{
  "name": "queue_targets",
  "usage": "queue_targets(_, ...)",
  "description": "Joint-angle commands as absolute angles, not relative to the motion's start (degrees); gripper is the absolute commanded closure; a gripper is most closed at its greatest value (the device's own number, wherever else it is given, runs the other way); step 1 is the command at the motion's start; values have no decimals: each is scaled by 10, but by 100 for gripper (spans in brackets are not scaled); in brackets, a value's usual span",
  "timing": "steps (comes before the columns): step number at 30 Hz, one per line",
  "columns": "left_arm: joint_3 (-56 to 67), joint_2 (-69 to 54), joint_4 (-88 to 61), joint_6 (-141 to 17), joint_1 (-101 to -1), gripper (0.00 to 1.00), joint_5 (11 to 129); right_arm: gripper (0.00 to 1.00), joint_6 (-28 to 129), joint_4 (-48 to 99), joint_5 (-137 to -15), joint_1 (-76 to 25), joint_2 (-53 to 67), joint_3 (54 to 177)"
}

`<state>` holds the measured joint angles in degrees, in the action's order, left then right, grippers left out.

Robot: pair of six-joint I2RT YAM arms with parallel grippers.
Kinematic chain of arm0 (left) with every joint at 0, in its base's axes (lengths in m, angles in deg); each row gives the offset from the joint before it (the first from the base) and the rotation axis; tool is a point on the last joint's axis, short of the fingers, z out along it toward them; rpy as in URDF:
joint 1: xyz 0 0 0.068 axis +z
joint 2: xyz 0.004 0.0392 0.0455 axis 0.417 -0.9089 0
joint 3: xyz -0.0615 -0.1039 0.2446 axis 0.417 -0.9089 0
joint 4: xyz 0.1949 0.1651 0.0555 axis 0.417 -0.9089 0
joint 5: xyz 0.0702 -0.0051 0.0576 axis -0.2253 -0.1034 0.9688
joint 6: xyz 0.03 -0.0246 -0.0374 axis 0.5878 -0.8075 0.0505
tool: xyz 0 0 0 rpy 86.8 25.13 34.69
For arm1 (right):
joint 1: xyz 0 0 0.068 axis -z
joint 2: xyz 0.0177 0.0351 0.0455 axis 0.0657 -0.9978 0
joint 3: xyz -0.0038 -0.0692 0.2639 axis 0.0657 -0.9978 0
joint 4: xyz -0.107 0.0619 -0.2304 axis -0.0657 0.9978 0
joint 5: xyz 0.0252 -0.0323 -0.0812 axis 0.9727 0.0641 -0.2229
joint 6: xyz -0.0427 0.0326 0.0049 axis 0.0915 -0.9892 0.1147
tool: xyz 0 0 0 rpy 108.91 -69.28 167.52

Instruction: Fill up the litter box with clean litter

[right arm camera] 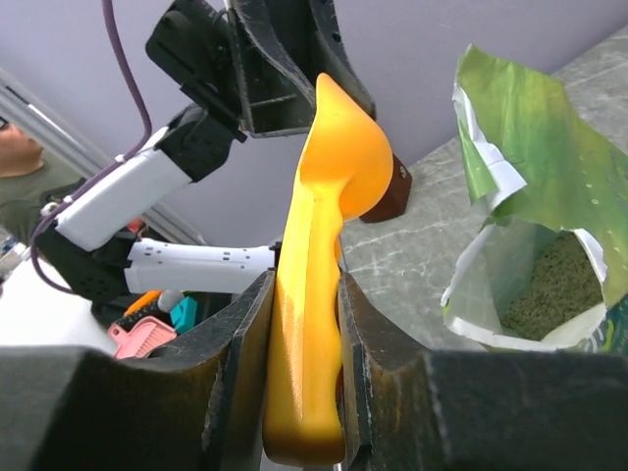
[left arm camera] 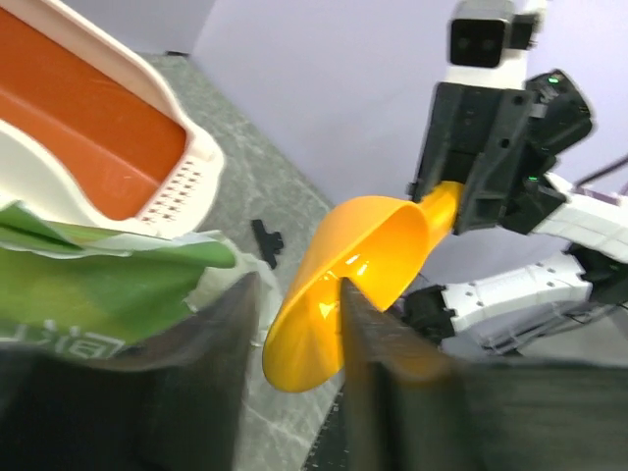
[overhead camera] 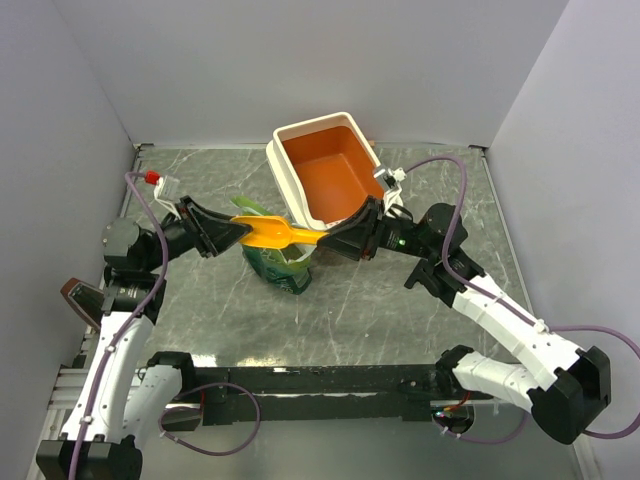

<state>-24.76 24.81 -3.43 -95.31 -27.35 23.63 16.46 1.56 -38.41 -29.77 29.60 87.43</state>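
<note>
1. Grey marbled table [overhead camera: 380,300]: litter box [overhead camera: 325,175] sits tilted at upper centre.
2. Right gripper [overhead camera: 325,238] is clenched on the yellow scoop [overhead camera: 265,233] handle.
3. Left gripper [overhead camera: 240,230] fingers are spread about the scoop bowl.
4. Clean litter [right arm camera: 554,285] lies inside the open green bag [overhead camera: 285,268], centre frame.

Marbled table [overhead camera: 350,310] carries litter box [overhead camera: 300,195] and green bag [overhead camera: 285,270] (open-topped).

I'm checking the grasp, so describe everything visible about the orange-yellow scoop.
The scoop is glossy orange-yellow plastic, one piece: a deep rounded bowl and a flat handle. It hangs roughly level above the open green bag. The right tool clamps its handle; the left tool's fingers flank the bowl rim, grip unclear. Bowl looks empty.
</note>
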Motion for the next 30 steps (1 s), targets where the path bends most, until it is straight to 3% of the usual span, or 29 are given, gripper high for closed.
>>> queue_targets(1, -192, 249, -104, -898, -273, 45, 281, 100, 221, 79, -436, -301, 332, 921)
queue_targets(7, -97, 247, -257, -803, -273, 30, 389, 100, 287, 236, -506, -301, 382, 976)
queue_targets(17, 75, 122, -429, -652, -298, 27, 460, 100, 387, 505, -653, -301, 420, 1082)
queue_targets(20, 127, 79, -462, -588, -338, 27, 535, 100, 397, 547, -667, -301, 421, 1095)
queue_targets(23, 128, 60, -450, -515, -383, 27, 575, 100, 395, 566, -657, -302, 417, 1095)
queue_targets(30, 45, 93, -376, -308, -420, 25, 550, 100, 402, 630, -658, -304, 423, 1100)
